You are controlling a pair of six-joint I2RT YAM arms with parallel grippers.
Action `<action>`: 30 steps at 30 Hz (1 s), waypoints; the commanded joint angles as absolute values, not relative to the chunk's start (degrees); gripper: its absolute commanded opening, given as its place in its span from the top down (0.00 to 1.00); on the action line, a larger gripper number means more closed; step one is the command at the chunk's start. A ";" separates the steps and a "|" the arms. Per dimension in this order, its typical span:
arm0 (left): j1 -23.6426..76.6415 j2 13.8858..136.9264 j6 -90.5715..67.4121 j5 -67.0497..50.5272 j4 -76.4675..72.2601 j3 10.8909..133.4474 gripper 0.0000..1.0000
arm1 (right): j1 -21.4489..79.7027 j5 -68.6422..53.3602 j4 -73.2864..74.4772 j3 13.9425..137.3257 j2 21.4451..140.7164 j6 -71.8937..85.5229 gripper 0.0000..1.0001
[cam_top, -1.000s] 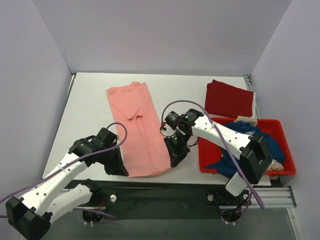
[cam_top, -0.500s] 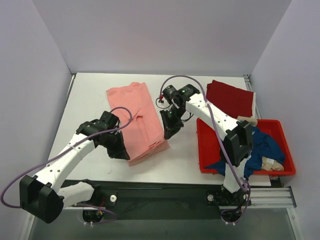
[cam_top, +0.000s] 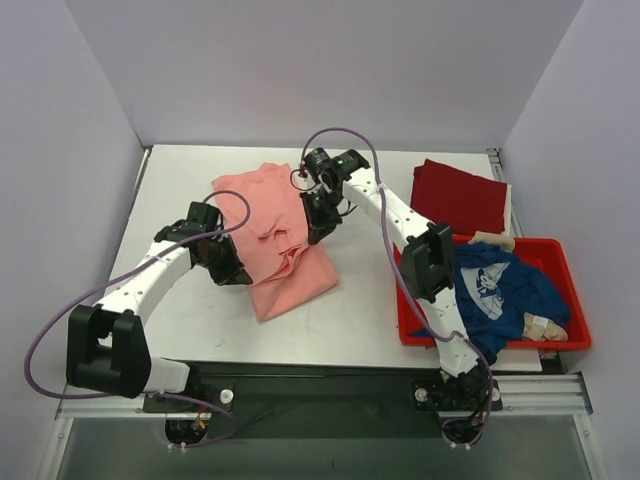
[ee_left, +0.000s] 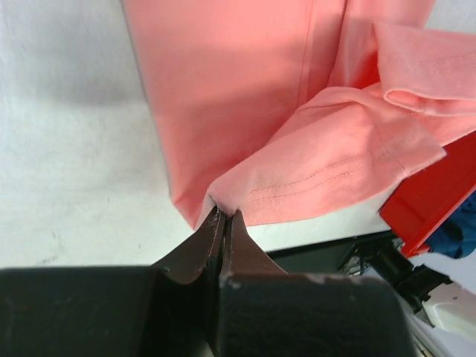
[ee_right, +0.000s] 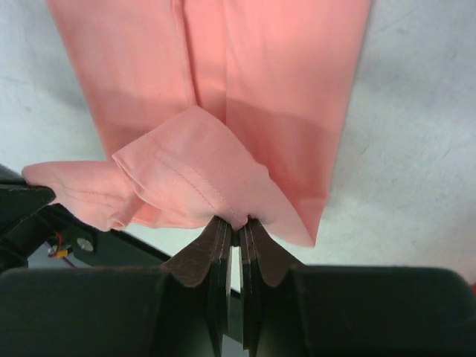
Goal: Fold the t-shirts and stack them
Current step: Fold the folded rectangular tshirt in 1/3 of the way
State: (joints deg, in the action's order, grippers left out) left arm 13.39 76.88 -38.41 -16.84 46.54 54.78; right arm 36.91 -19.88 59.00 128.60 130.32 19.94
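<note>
The salmon-pink t-shirt (cam_top: 272, 232) lies lengthwise on the table, its near end lifted and doubled back over its middle. My left gripper (cam_top: 238, 272) is shut on the lifted hem's left corner (ee_left: 223, 201). My right gripper (cam_top: 316, 232) is shut on the right corner (ee_right: 242, 216). The hem sags in folds between the two grippers. A dark red t-shirt (cam_top: 460, 197) lies folded at the back right. A navy blue t-shirt (cam_top: 500, 290) is bunched in the red tub (cam_top: 565, 342).
The red tub stands at the table's right front, its corner (ee_left: 431, 197) showing in the left wrist view. A pale cloth (cam_top: 545, 325) also lies in the tub. Bare white table (cam_top: 180, 190) lies left of the pink shirt. Grey walls close in the back and sides.
Both grippers have carried the pink shirt's near hem away from the front edge toward the back, folding it over the middle. The right arm has stretched far out.
</note>
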 commanded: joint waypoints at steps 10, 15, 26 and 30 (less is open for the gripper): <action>6.86 87.01 -35.86 -16.35 31.12 59.14 1.00 | 34.28 -16.62 51.78 134.82 137.72 19.42 1.00; 4.05 89.20 -35.33 -16.78 29.10 59.77 1.00 | 34.01 -15.82 48.35 135.18 137.90 19.95 1.00; 0.88 97.63 -34.19 -20.04 25.31 65.12 1.00 | 32.87 -15.73 43.51 138.34 141.67 21.27 0.97; -1.56 98.96 -34.72 -19.16 23.65 66.97 0.54 | 32.08 -19.58 40.35 140.45 143.26 22.23 0.36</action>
